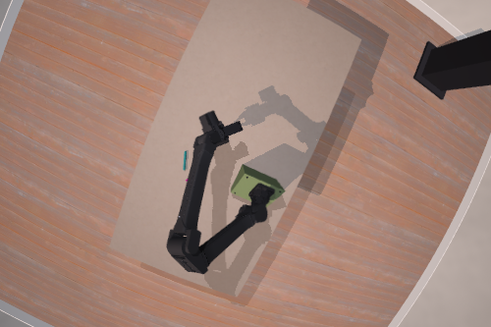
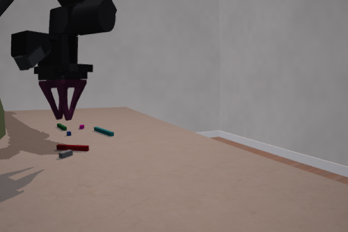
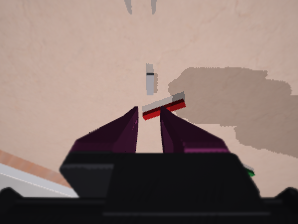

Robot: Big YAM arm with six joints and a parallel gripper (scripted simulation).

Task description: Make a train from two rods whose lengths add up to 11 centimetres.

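Table (image 3: pixel 60 60), red rod (image 3: pixel 165 107) partly behind tool (image 3: pixel 149 127)

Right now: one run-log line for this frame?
claw: partly open, empty, above table | red rod: flat, untouched | grey rod: beside red, apart | turquoise rod: apart | train: not built

The table (image 2: pixel 195 179) has a matt, pale tan top with a faint mottled grain like unvarnished board or card, and around it the floor (image 1: pixel 88 46) is reddish-brown wooden planking with visible streaks and seams, bordered by a smooth white skirting (image 2: pixel 278 149) under a flat grey, slightly cloudy plaster-like wall (image 2: pixel 271 47). The arm (image 1: pixel 193 193) looks like matt black plastic or painted metal with no shine, its fingers (image 2: pixel 52 100) are a dull dark plum, smooth and flat-faced, and its base (image 1: pixel 245 181) is a matt olive-green block. The rods, among them the red rod (image 2: pixel 73 147), the turquoise rod (image 2: pixel 104 131) and the grey rod (image 2: pixel 65 154), look like smooth, evenly coloured plastic with sharp edges and hardly any gloss.
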